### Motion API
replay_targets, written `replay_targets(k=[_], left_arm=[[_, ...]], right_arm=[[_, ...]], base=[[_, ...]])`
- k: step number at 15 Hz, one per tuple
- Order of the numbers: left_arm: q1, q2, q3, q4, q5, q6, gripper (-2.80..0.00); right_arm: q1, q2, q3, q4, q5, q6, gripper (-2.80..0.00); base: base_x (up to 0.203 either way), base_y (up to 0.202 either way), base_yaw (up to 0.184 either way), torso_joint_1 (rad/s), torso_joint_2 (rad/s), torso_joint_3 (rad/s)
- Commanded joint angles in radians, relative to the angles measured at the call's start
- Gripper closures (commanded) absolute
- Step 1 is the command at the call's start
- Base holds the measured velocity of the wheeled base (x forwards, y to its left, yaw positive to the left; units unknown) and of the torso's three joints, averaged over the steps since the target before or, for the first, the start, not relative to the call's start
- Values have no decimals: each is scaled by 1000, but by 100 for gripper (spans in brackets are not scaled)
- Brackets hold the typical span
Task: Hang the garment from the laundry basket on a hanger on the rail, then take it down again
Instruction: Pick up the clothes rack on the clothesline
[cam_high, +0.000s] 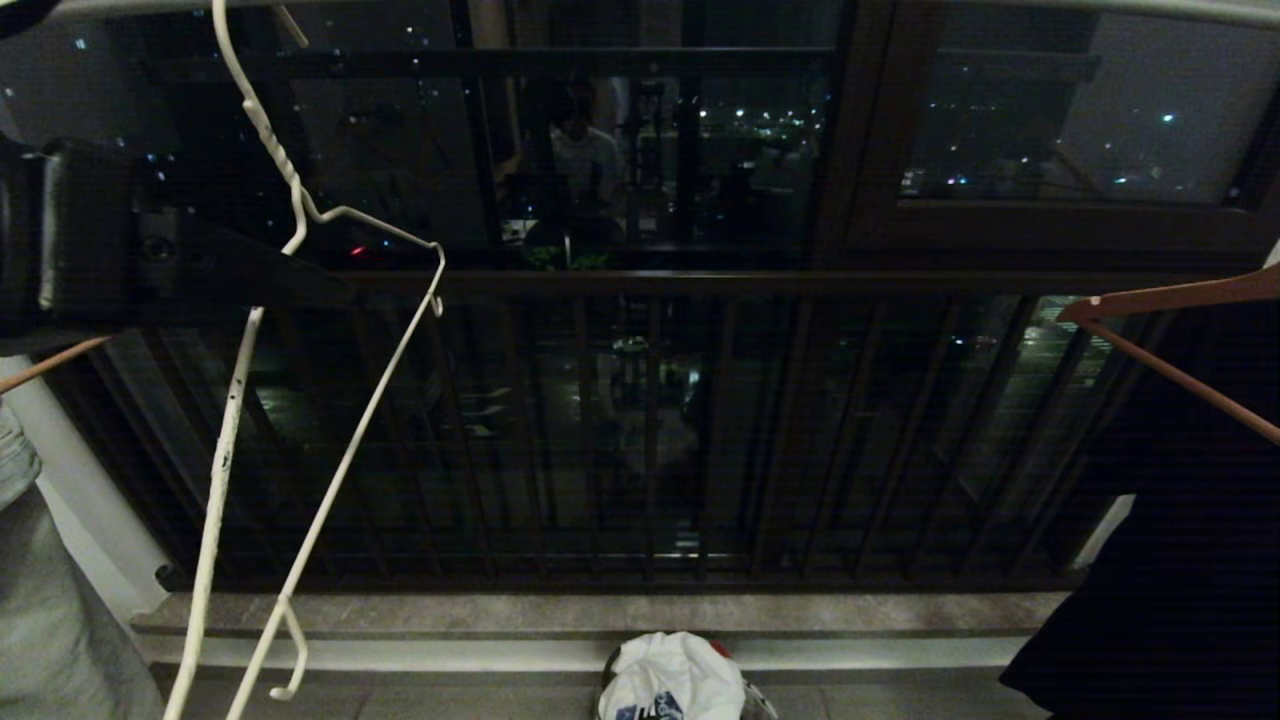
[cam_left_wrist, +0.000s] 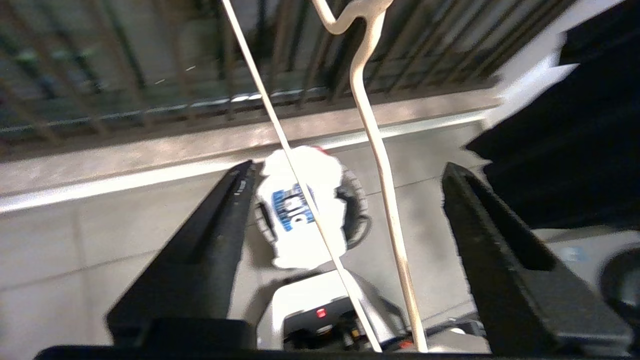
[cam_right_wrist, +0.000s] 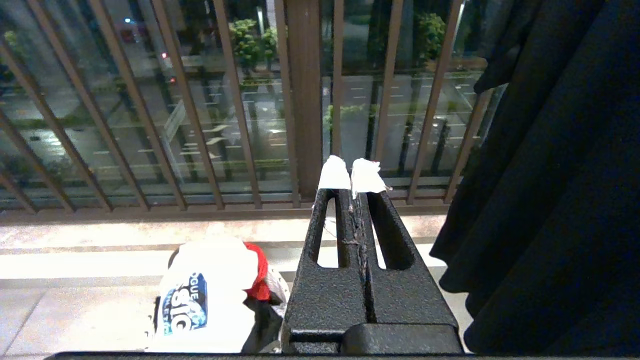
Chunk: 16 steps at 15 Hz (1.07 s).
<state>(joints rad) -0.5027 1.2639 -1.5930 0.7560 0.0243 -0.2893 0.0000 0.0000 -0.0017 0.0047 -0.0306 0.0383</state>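
The white wire hanger (cam_high: 226, 450) hangs bare at the upper left, its hook reaching up to the pale rail (cam_high: 1100, 8) along the top edge. My left gripper (cam_high: 320, 285) is level with the hanger's neck. In the left wrist view it (cam_left_wrist: 347, 167) stands open, and the hanger (cam_left_wrist: 378, 150) wires run between the fingers with a gap on each side. The garment (cam_high: 670, 680), a white T-shirt with a blue print, lies bunched in the laundry basket (cam_left_wrist: 357, 200) on the floor below. My right gripper (cam_right_wrist: 351, 172) is shut on nothing, to the right of the garment (cam_right_wrist: 200, 300).
A black garment (cam_high: 1180, 550) hangs on an orange-brown hanger (cam_high: 1170, 300) at the right. Another orange-brown hanger (cam_high: 50, 365) and grey cloth (cam_high: 40, 600) are at the left. The dark balcony railing (cam_high: 650, 430) and a stone ledge (cam_high: 600, 612) lie ahead. A red cloth (cam_right_wrist: 256, 275) sits under the shirt.
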Motion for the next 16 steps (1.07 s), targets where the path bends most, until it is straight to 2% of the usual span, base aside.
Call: replay_targets(k=[1, 5, 9, 10, 16], left_arm=[[-70, 33, 20, 2, 95, -30, -280], [-143, 30, 112, 0, 273, -95, -280], [-192, 26, 130, -1, 351, -135, -280], [-196, 25, 133, -2, 371, -138, 0], [-203, -28, 191, -29, 400, -137, 0]], right_arm=[[0, 2, 0, 0, 0, 0, 0], [0, 2, 0, 0, 0, 0, 0], [0, 2, 0, 0, 0, 0, 0], [0, 2, 0, 0, 0, 0, 0], [0, 2, 0, 0, 0, 0, 0]], base=[[0, 0, 0, 0, 0, 0], [0, 0, 0, 0, 0, 0], [0, 0, 0, 0, 0, 0], [0, 0, 0, 0, 0, 0], [0, 0, 0, 0, 0, 0]])
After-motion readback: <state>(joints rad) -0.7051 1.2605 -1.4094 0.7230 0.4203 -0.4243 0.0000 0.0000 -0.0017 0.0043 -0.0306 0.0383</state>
